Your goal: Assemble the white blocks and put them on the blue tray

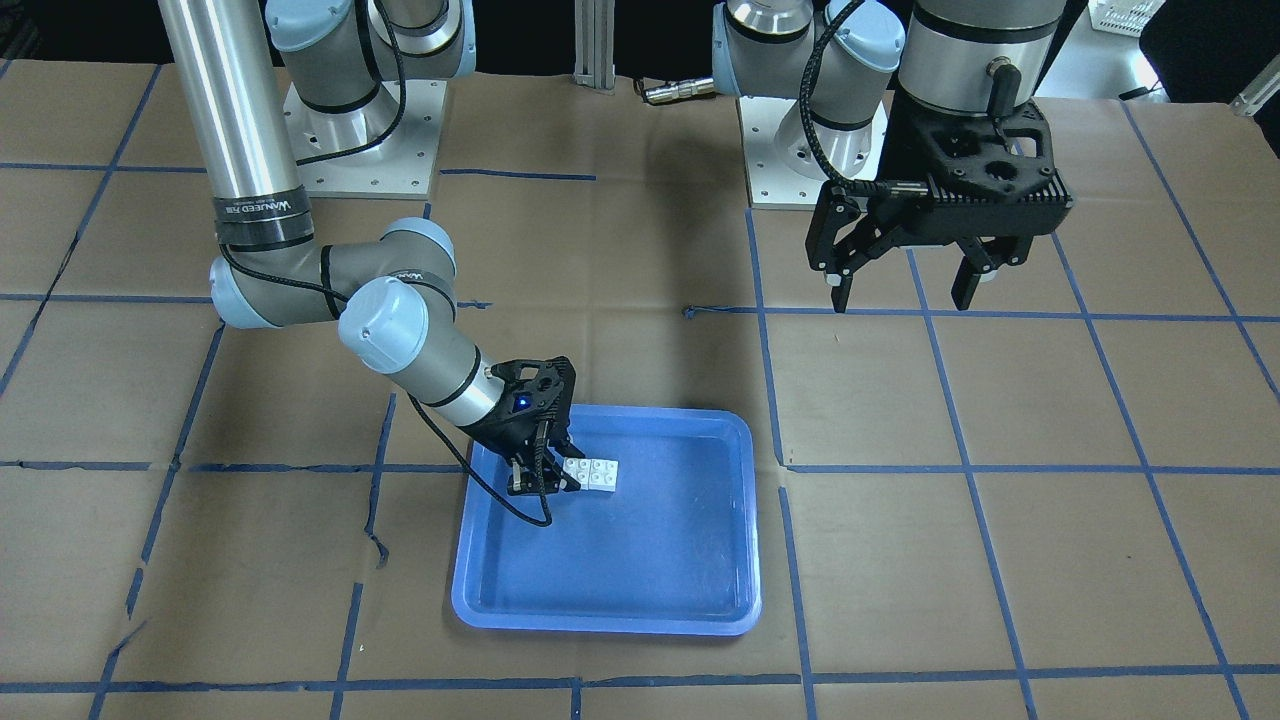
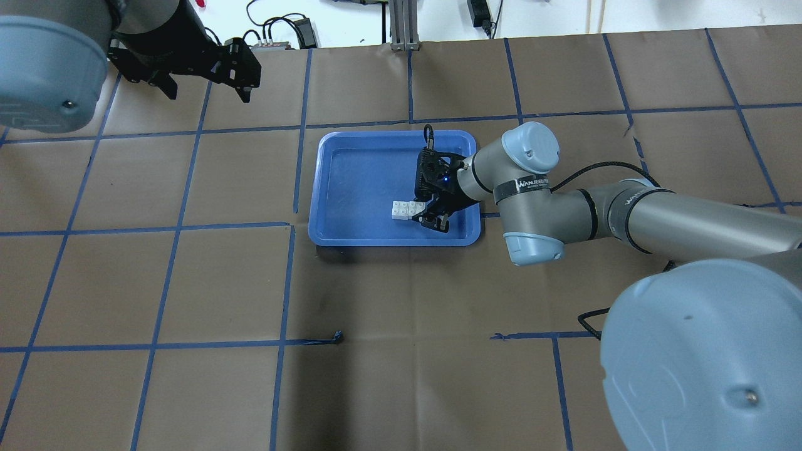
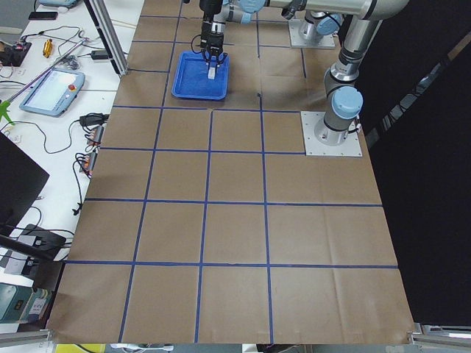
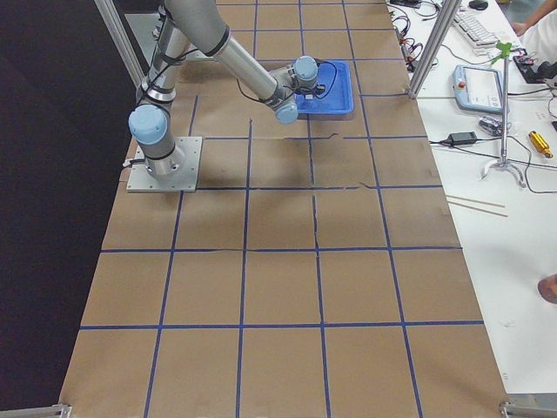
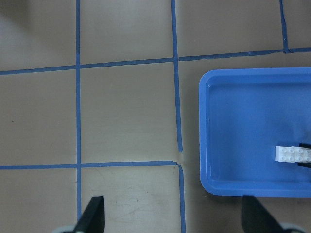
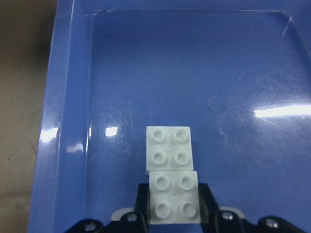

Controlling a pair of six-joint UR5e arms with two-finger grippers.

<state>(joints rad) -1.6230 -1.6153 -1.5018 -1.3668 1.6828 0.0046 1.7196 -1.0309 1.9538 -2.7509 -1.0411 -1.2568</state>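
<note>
While R gripper (image 1: 548, 482) sat low in blue tray (image 1: 650, 560), jaws narrow, pinching near brick of joined white blocks (image 6: 171, 182); pair at tray floor, twds robot-side rim. L gripper (image 1: 900, 297): jaws wide, empty, well apart. Risk: pads sticking on release could drag/tip pair or split side-by-side joint

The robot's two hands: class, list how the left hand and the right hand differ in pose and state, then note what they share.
1. The left hand hangs high over the bare table, off to the side of the blue tray; the right hand is down inside that tray.
2. The left hand is open and empty; the right hand is closed on the white blocks.
Shared: both are black, two-fingered hands.
</note>
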